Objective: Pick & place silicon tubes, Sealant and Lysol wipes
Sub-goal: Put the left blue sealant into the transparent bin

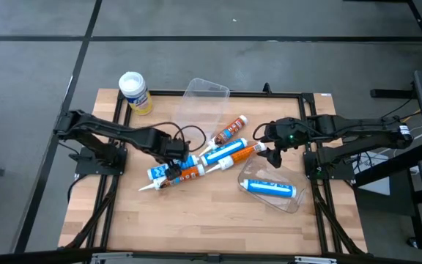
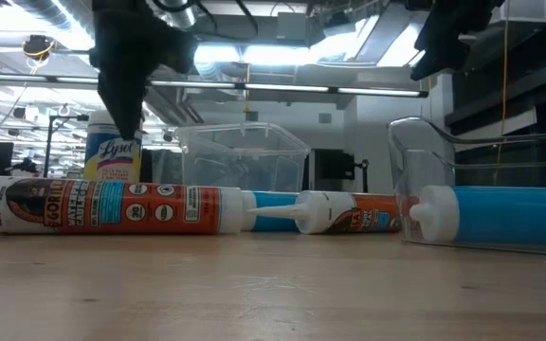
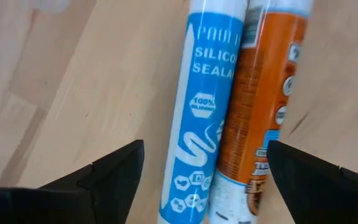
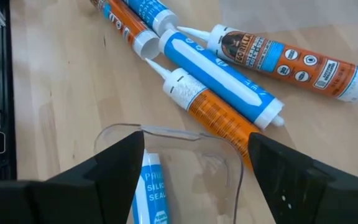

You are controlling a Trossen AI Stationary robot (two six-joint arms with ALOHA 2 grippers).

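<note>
Straddling two tubes, the left gripper (image 1: pixel 173 167) lines up a grasp.
Its jaws stand apart over a blue silicone tube (image 3: pixel 197 118) and an orange sealant tube (image 3: pixel 260 118) lying side by side, likely to close on one. The right gripper (image 1: pixel 273 156), jaws also apart, hangs over a clear bin (image 1: pixel 297 199) holding another blue tube (image 1: pixel 269 188). The Lysol wipes (image 1: pixel 134 92) stand upright at the table's far left corner.

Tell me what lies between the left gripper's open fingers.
In the left wrist view, two tubes lie side by side between the left gripper's fingers: a blue silicone sealant tube and an orange tube, touching each other on the wooden table.
</note>
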